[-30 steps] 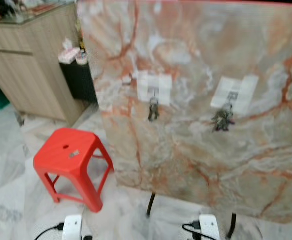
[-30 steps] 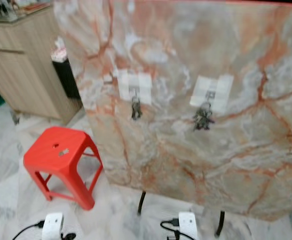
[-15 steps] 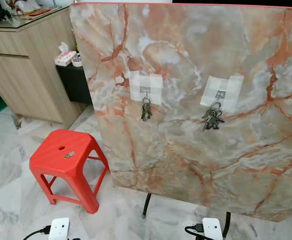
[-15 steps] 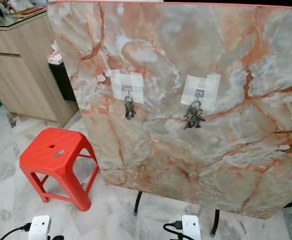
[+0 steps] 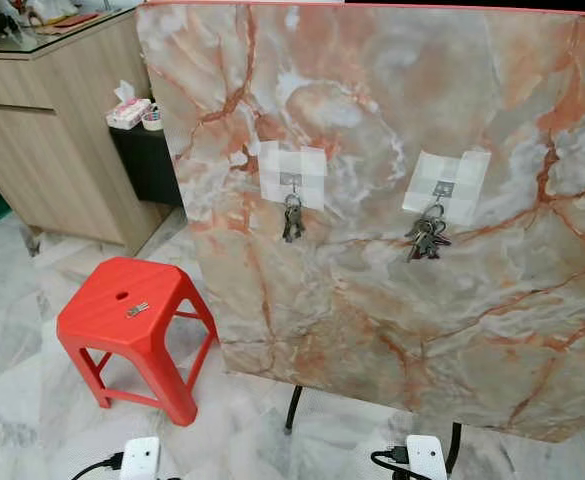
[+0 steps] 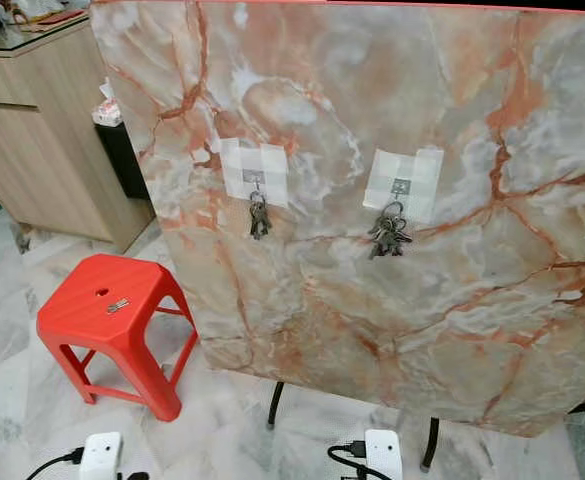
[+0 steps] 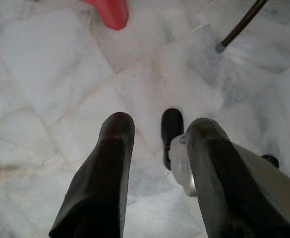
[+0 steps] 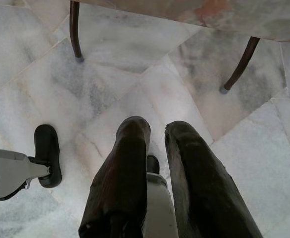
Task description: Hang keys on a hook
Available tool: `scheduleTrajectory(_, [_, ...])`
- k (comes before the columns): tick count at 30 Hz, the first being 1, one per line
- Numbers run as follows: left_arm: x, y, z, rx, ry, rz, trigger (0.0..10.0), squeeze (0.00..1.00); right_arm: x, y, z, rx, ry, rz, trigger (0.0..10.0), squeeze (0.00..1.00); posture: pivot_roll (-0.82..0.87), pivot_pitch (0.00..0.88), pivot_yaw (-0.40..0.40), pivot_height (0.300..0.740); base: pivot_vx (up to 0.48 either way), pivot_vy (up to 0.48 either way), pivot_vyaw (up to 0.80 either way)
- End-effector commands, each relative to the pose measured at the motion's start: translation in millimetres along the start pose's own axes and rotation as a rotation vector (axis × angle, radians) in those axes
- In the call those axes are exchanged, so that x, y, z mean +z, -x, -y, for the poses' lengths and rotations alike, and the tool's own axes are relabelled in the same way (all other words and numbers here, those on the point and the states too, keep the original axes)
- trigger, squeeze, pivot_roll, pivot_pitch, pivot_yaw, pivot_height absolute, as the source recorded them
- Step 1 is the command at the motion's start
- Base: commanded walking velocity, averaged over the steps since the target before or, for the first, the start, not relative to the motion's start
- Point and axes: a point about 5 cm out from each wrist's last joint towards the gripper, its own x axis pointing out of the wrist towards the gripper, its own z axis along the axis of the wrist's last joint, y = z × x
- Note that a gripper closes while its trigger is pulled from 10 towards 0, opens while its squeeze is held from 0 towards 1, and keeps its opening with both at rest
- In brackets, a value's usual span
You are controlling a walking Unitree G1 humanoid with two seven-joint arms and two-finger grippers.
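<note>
Keys (image 5: 292, 221) hooked; both grippers floorward, idle.

Both my arms hang down at my sides. My left gripper (image 7: 157, 148) points at the floor with its fingers parted, empty. My right gripper (image 8: 157, 148) also points down, fingers slightly apart, holding nothing.

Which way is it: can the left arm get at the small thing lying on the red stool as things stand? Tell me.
Probably not yet. The left gripper hangs low, pointing at the floor, fingers apart and empty. The small metal thing lies on top of the red stool, with nothing over it, so the arm would need raising first.
</note>
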Motion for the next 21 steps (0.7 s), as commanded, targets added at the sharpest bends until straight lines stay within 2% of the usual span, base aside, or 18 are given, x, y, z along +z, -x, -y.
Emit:
scheduleTrajectory(1, [-1.5,0.2,-1.8,0.014,-0.013,-0.015,10.0,0.0,0.9,-0.1,-1.5,0.001,-0.003,0.004,10.0,0.0,0.02,0.0,0.016,0.74,0.0,0.0,0.0])
scheduleTrajectory(6, [-0.2,-0.5,1.0,0.013,-0.012,-0.012,10.0,0.0,1.0,-0.2,-1.6,0.001,-0.005,0.004,10.0,0.0,0.02,0.0,0.016,0.74,0.0,0.0,0.0])
scheduleTrajectory(9, [1.6,-1.1,3.6,0.01,-0.012,-0.008,10.0,0.0,1.0,-0.2,-1.6,0.0,-0.007,0.005,10.0,0.0,0.02,0.0,0.017,0.74,0.0,0.29,0.0])
scheduleTrajectory(18, [2.8,-1.9,8.7,0.003,-0.014,-0.003,10.0,0.0,0.9,-0.2,-1.5,-0.003,-0.009,0.003,10.0,0.0,0.02,0.0,0.015,0.74,0.0,0.48,0.0])
scheduleTrajectory(21, [1.3,-0.2,-2.0,0.014,-0.013,-0.006,10.0,0.0,0.9,-0.1,-1.5,-0.003,-0.01,0.004,10.0,0.0,0.02,0.0,0.015,0.74,0.0,0.48,0.0])
